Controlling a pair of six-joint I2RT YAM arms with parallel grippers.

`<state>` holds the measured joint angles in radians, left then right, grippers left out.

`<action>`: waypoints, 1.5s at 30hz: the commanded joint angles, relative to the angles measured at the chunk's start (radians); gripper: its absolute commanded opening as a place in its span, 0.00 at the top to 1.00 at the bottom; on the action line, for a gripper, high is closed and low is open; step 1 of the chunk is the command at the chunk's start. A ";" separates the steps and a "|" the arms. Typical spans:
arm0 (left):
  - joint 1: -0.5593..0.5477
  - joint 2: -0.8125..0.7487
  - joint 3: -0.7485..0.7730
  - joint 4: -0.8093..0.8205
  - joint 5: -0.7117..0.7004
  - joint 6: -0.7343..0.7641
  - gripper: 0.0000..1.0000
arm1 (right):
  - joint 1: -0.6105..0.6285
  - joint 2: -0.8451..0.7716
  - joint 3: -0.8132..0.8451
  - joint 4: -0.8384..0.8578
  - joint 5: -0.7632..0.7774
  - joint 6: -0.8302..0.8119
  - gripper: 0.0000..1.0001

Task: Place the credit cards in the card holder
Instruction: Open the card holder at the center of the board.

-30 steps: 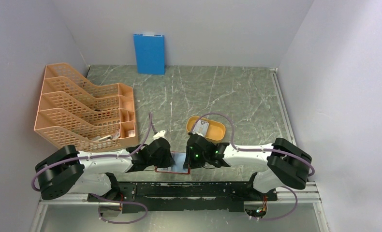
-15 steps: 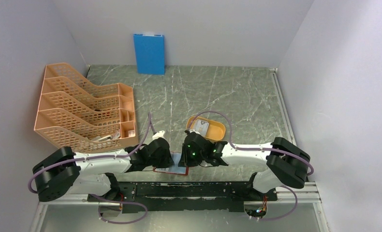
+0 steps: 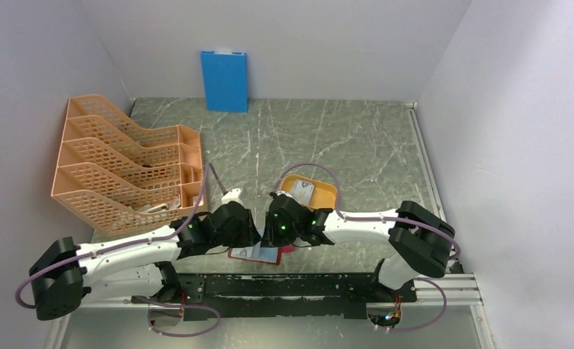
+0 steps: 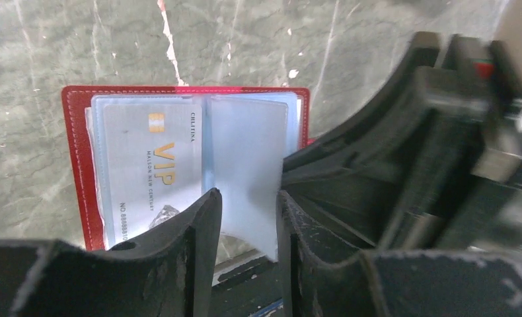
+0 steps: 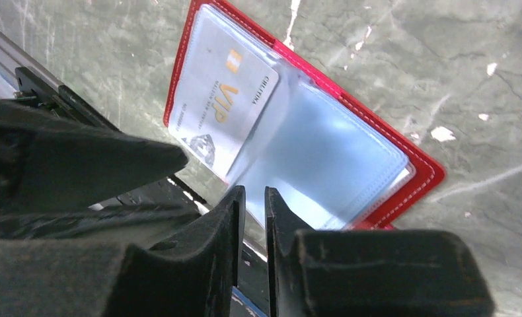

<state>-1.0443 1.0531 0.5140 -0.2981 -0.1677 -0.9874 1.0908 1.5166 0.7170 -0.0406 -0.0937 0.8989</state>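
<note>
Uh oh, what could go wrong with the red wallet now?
The dark-red leather card holder lies open on the grey marbled table, just in front of the black rail. The left fingers and right fingers crowd together over it and might bump. Its loose clear plastic sleeve could flop shut or crease.

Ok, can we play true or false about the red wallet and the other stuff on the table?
1. The card holder lies open on the table. True.
2. A VIP card sits inside it. True.
3. The blue board lies flat. False: it stands upright against the back wall.
4. The yellow tray is empty. False: a pale card lies in it.
</note>
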 commanded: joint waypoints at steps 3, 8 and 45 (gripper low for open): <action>-0.003 -0.117 0.053 -0.141 -0.083 -0.008 0.59 | 0.007 0.071 0.067 0.028 -0.024 -0.028 0.77; -0.003 -0.199 0.055 -0.211 -0.125 -0.030 0.59 | 0.007 0.138 0.121 0.036 -0.050 -0.033 0.75; 0.008 -0.046 -0.144 -0.035 -0.133 -0.092 0.65 | -0.014 -0.097 -0.110 -0.136 0.193 -0.007 0.52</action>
<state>-1.0401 1.0416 0.4049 -0.3038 -0.3046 -1.0634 1.0908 1.4181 0.6327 -0.1864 0.0639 0.8814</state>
